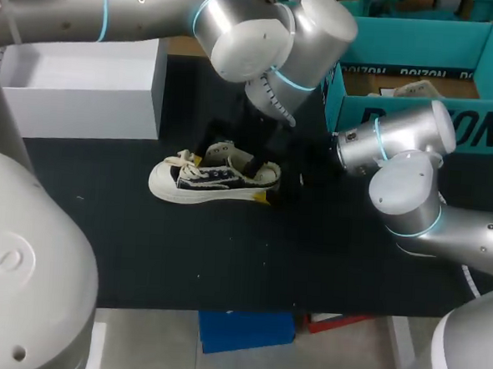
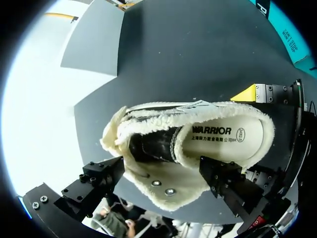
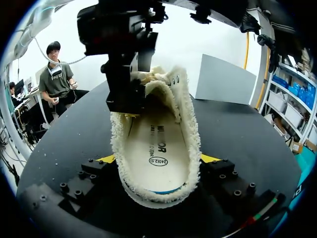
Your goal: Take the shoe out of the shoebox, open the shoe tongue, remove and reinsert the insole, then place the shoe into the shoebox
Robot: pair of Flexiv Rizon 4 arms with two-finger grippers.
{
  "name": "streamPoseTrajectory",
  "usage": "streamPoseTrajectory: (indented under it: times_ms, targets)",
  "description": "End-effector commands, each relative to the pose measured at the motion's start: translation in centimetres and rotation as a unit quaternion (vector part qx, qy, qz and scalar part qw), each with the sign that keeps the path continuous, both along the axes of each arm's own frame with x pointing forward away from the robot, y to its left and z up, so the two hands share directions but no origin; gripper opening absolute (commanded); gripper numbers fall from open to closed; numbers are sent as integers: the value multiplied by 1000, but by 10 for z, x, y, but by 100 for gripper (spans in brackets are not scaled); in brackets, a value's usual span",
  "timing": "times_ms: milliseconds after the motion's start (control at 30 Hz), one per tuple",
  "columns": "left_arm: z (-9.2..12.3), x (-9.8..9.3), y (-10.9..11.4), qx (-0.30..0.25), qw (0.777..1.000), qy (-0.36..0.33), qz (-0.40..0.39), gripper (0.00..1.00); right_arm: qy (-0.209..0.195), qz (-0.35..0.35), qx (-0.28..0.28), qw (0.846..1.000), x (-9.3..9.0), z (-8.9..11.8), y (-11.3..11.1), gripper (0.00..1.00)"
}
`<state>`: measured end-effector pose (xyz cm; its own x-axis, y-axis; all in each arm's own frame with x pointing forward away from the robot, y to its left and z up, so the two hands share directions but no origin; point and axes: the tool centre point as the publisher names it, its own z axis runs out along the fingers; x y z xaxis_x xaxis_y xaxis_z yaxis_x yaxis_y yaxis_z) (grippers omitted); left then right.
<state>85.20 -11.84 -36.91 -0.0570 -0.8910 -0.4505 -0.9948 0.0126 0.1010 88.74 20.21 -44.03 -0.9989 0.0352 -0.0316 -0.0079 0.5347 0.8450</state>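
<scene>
Closest to the lens, the right gripper (image 3: pixel 158 159) is clamped on the heel of the shoe (image 1: pixel 212 180), with a yellow tip showing at either side of the fleece collar. In the head view the right arm (image 1: pixel 406 198) comes in low from 4 o'clock, its wrist lying level and aimed toward 9 o'clock. The left arm (image 1: pixel 239 32) enters from 10 o'clock, bends at a large joint and drops steeply onto the shoe's mouth. The left gripper (image 2: pixel 162 162) sits at the splayed, eyeleted side of the collar; it has no hold there yet. From above, both grippers are hard to make out, the left behind its own wrist and the right in shadow against the black table (image 1: pixel 224 271). The shoe rests sole-down at mid-table, outside the teal shoebox (image 1: pixel 422 45) at 1 o'clock, which the left arm partly covers. The shoe's long axis runs 9 to 3 o'clock, toe at 9. The white insole (image 2: pixel 225 136) lies inside.
</scene>
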Motion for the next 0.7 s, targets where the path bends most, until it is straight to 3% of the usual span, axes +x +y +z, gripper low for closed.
streamPoseTrajectory:
  times_ms: [33,67,133,200,233,267,300,333,367,600,667,700]
  targets:
    - [-3,0,2,-4,1000,-6,-4,84,0,-1,0,1000,0,-3,1,0]
    - [-4,1,2,-4,1000,-6,-4,66,0,-1,0,1000,0,-3,1,0]
    - [-5,3,2,-4,1000,-5,-6,47,0,-1,0,1000,0,-3,1,0]
    - [-6,5,1,-7,1000,-4,-8,45,0,-1,0,1000,0,-3,1,0]
    - [-6,7,1,-7,1000,-3,-8,49,0,-1,0,1000,0,-3,1,0]
    - [-6,8,1,-7,1000,-3,-9,60,0,-1,0,1000,0,-3,1,0]
    - [-6,9,0,-8,1000,-3,-10,53,0,-1,0,1000,0,-3,1,0]
    - [-6,11,0,-8,1000,-4,-11,30,0,-1,0,1000,0,-3,1,0]
    - [-6,12,0,-8,1000,-4,-12,25,0,-1,0,1000,0,-3,1,0]
    - [-9,18,2,-8,1000,-5,-20,19,0,-1,0,1000,0,-3,1,0]
    - [-9,20,3,-8,1000,-5,-19,0,0,-1,0,1000,0,-3,1,0]
    - [-8,21,3,-9,1000,-6,-19,0,0,-1,0,1000,0,-3,1,0]
